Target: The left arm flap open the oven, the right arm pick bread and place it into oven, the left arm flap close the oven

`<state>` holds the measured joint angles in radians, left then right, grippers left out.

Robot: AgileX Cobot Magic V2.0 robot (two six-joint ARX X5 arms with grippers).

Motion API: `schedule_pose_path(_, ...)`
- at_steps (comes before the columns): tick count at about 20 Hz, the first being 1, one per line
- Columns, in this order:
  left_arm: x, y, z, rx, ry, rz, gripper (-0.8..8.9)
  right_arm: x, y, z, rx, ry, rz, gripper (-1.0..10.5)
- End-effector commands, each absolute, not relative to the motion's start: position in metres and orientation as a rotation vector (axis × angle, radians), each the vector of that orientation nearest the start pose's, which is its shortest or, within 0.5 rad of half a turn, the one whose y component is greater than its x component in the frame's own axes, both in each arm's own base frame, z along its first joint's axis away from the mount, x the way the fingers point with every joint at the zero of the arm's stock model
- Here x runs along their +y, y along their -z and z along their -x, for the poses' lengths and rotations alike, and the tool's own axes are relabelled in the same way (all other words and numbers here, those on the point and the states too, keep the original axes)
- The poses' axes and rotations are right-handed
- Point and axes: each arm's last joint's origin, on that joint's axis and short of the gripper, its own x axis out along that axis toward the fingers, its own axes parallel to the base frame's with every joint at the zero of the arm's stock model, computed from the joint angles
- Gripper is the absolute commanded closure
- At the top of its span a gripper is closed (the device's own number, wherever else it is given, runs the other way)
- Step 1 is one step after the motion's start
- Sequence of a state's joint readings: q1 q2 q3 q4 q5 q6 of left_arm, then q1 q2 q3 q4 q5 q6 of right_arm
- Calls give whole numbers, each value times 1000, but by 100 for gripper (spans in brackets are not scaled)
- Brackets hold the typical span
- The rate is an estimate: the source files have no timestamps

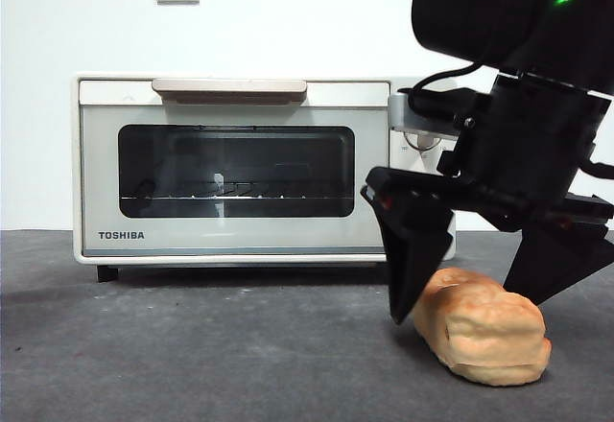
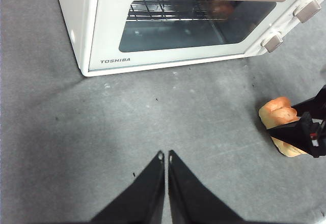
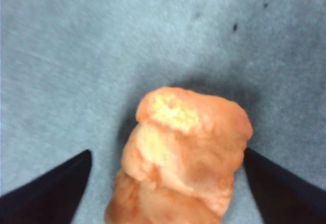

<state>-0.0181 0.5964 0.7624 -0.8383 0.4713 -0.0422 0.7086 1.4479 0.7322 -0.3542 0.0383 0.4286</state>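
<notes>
Bread lies on the grey table at the oven's four o'clock, door closed. Right gripper straddles it, jaws spread wide. Left gripper hovers apart, jaws pressed together.

The right gripper hangs low from its bulky black arm with jaws spread wide, while the left gripper hovers with jaws pressed together.

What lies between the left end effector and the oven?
Only bare grey table between left end effector and oven, per the left wrist view.
</notes>
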Motion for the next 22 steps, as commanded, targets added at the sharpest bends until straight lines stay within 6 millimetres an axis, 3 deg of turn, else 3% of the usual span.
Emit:
schedule_pose_path(1,-15,-299,-107,646,469,176,797,172,-163,-196,1102,-351,34,645)
schedule_pose_path(4,-15,-299,-107,645,469,175,797,172,-165,-195,1094,-350,36,731)
schedule_pose_path(8,-16,-301,-108,630,470,177,797,171,-171,-194,1074,-362,28,734)
schedule_pose_path(13,-20,-305,-113,595,509,202,797,164,-200,-186,978,-415,-16,734)
schedule_pose_path(22,-56,-319,-172,474,647,260,797,135,-256,-151,828,-513,-92,734)
